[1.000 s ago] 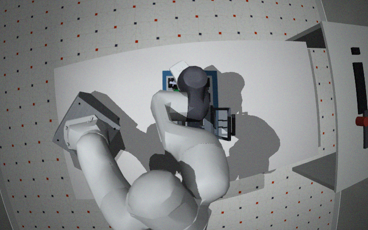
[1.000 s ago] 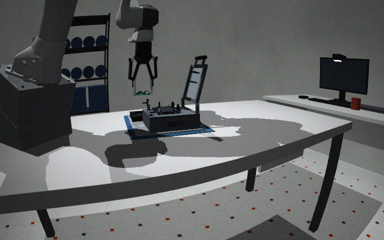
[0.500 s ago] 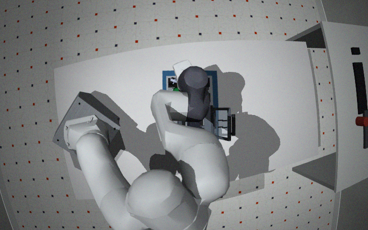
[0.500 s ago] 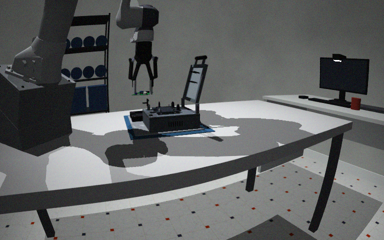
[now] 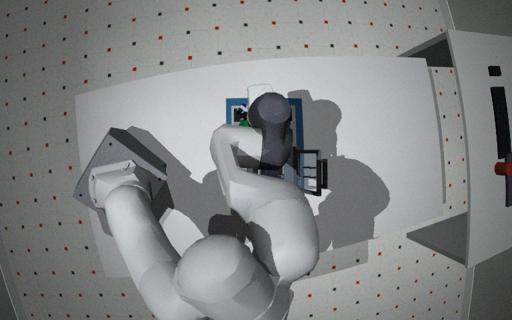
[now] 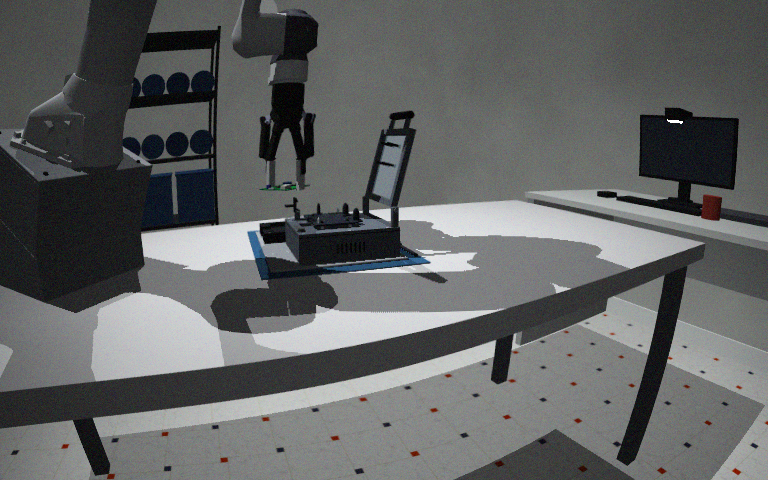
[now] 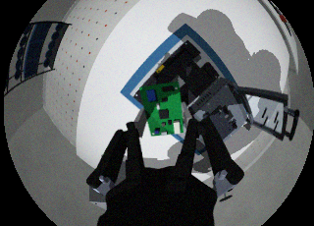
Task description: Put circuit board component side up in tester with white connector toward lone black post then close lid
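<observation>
My gripper [image 6: 284,183] [image 7: 163,111] is shut on the green circuit board [image 6: 281,188] [image 7: 164,100], gripping its side edges. The board hangs level, component side up, above the blue mat and clear of the tester. A white connector [image 7: 177,127] is on its edge nearest my gripper in the wrist view. The grey tester [image 6: 340,245] [image 7: 208,104] has several dark posts on top; its pins cannot be made out. Its framed lid [image 6: 389,169] [image 7: 267,113] [image 5: 310,153] stands open. The dark tray [image 6: 271,232] is behind the tester, partly hidden.
The blue mat [image 5: 299,127] [image 6: 261,264] [image 7: 156,56] lies under the tester and tray. The raised lid stands on the tester's far side from the arm's base box [image 5: 120,143] [image 6: 87,237]. A desk with a monitor [image 6: 687,148] and a red cup [image 6: 711,206] [image 5: 503,169] is beyond the table.
</observation>
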Robot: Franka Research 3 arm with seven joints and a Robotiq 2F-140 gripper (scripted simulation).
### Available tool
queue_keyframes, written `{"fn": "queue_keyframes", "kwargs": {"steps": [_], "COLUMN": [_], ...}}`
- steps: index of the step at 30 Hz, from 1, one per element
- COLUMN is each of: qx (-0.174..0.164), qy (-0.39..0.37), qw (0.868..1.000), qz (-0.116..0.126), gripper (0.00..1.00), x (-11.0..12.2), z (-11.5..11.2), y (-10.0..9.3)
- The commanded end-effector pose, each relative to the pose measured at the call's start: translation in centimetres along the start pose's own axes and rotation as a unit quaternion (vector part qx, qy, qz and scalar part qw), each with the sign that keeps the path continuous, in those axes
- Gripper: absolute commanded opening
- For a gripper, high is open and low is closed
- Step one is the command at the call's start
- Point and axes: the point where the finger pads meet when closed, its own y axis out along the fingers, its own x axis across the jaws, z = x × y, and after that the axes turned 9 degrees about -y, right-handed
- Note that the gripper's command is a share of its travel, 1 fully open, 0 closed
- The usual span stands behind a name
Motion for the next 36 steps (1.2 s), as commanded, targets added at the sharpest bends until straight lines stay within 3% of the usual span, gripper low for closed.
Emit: {"fn": "queue_keyframes", "kwargs": {"steps": [1,12,16,27,29,36], "qx": [0.007,0.008,0.008,0.009,0.009,0.010], "qy": [0.093,0.201,0.250,0.386,0.386,0.470], "qw": [0.996,0.980,0.968,0.922,0.922,0.882], "qz": [-0.010,-0.009,-0.008,-0.007,-0.007,-0.006], "gripper": [0.46,0.46,0.46,0.46,0.46,0.46], "x": [0.06,0.06,0.06,0.06,0.06,0.06], "z": [0.21,0.21,0.21,0.21,0.21,0.21], "y": [-0.12,-0.12,-0.12,-0.12,-0.12,-0.12]}}
